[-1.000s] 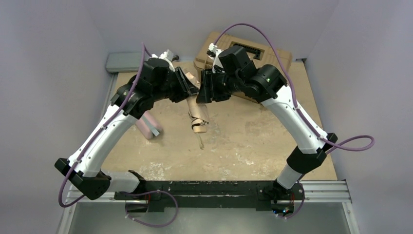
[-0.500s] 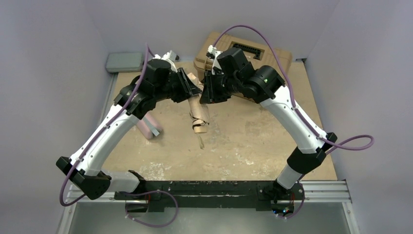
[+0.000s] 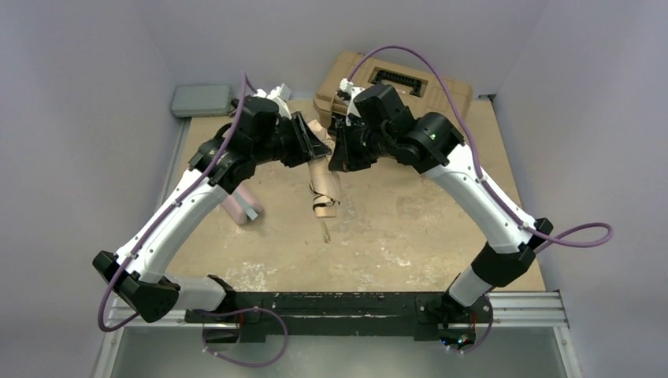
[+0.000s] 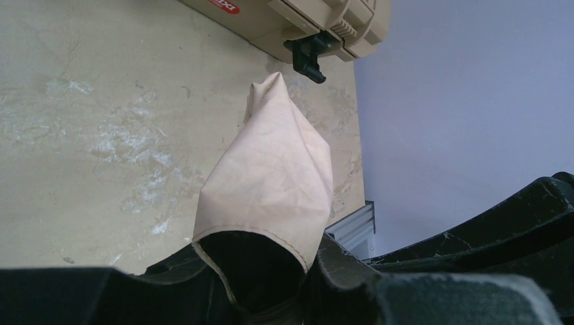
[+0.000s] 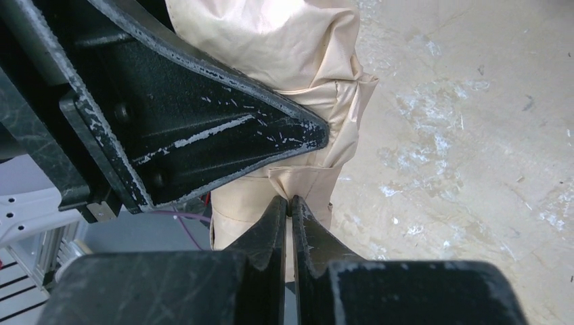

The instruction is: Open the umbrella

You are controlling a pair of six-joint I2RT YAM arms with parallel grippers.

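A: Umbrella [image 3: 323,187]?
B: Folded, hanging between both arms, over the sandy surface [image 3: 410,228].
A: Pincers?
B: Left pincer [image 4: 260,274] clamped on its beige fabric. Right pincer [image 5: 290,203] nipped together on a thin fold.

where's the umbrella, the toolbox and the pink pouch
umbrella [image 3: 323,185]: top external view, folded fabric
toolbox [image 4: 318,17]: left wrist view, body above latch
pink pouch [image 3: 236,206]: top external view, pink body

The left arm [image 3: 177,220] and right arm [image 3: 480,201] have white shells, black joints and purple cables [image 3: 587,227]. The right gripper [image 5: 290,200] has black fingers [image 5: 273,227] with scuffed, chipped edges.
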